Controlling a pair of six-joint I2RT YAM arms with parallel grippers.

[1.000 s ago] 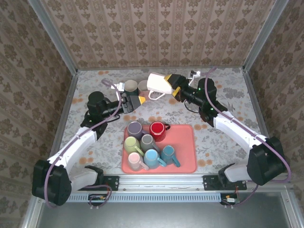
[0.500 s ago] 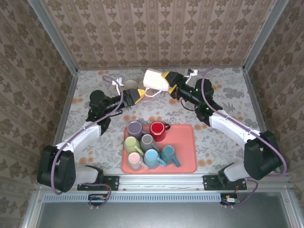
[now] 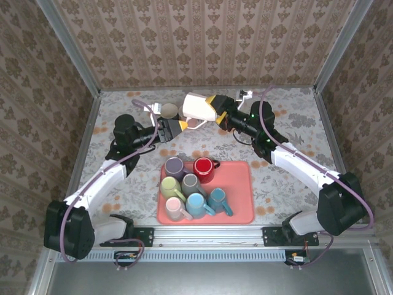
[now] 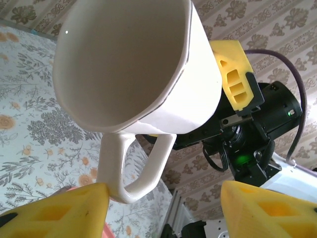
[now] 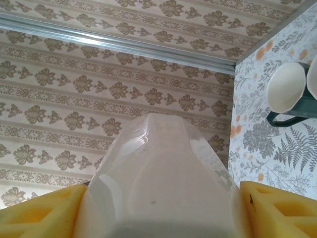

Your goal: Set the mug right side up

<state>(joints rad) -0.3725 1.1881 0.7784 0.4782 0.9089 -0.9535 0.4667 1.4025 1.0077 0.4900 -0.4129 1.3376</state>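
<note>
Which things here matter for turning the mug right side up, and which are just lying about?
Job: white mug; right fingers holding it; left fingers, open by its handle.
Lying about: pink tray; seven mugs on it; two teal mugs behind.

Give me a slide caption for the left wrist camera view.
White mug, clamped by the right gripper, faces its mouth to the camera, handle hanging between the left gripper's open fingers.

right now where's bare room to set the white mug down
Bare: the right edge of the pink tray; the far right corner of the table, between the right arm and the wall; the strip between tray and white mug. Crowded: the rest of the tray, packed with mugs, and far centre by the mug at the back.
</note>
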